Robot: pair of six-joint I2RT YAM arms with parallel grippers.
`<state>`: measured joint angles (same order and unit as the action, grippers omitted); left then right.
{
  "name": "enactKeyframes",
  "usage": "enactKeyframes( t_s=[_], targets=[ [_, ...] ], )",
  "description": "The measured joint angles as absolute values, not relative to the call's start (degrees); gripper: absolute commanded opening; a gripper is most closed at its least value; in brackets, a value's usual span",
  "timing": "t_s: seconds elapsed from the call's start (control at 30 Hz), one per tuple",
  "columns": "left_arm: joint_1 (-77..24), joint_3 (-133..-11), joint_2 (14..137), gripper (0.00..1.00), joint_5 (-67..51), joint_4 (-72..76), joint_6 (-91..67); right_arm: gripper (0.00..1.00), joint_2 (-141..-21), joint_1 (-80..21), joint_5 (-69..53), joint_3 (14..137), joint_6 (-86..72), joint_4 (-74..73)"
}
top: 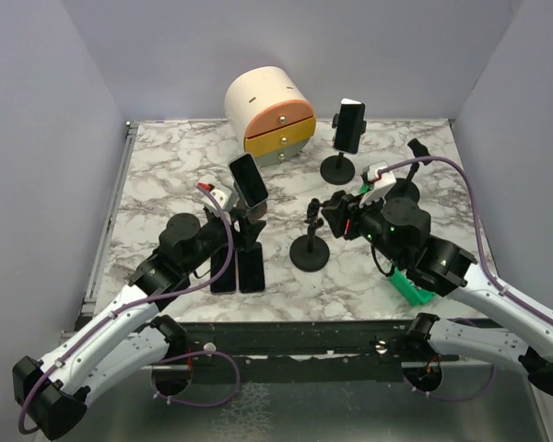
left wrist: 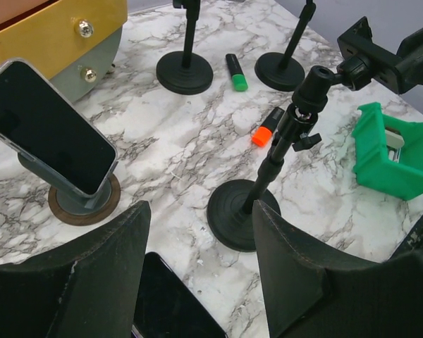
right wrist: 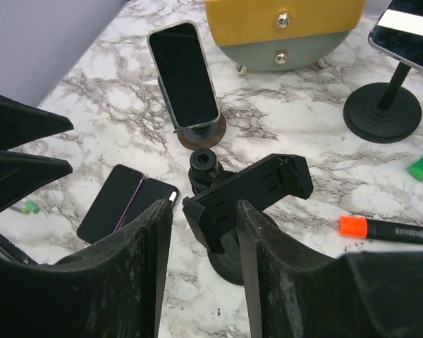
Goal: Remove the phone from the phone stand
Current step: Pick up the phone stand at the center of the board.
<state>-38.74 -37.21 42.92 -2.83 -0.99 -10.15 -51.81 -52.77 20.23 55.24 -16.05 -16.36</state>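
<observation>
Two grippers, jaws spread, nothing held: left gripper bottom centre, right gripper beside an empty clamp stand mid-frame. Phone leans in phone stand, left side. Marble table, lilac walls.

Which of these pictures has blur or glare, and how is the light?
Top external view: even, soft light, weak shadows on the marble table. Left wrist view: the near fingers of the left end effector are dark and blurred. Right wrist view: a white band, perhaps glare, on the top-right phone; the right end effector is dark too.
</observation>
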Motion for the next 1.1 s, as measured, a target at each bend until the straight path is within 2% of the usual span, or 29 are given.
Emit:
enactKeyframes(
  t_s=[0.3, 0.4, 0.5, 0.53, 1.1],
  targets=[
    [-38.74, -35.31, 41.06, 0.61, -2.09, -0.14, -9.91, 0.34, -53.69, -52.77, 19.75, 56.03, -16.45, -17.54],
    [-38.74, -35.31, 41.04, 0.61, -2.09, -0.08, -9.78, 0.24, -53.67, -52.77, 19.7, 56.64, -16.49, -18.39],
    [-38.74, -35.31, 41.04, 0.61, -2.09, -0.08, -9.76, 0.02, -53.69, -52.77, 19.42, 57.52, -16.49, -19.42],
    [-38.74, -35.31, 41.04, 0.61, -2.09, -0.05, -9.76, 0.0, -53.69, -52.77, 19.2, 57.98, -16.49, -19.55],
    [-38.74, -35.09, 38.37, 0.61, -0.43, -0.08, -9.78, 0.0, -60.36, -52.8, 22.96, 68.42, -12.12, -21.47]
  ],
)
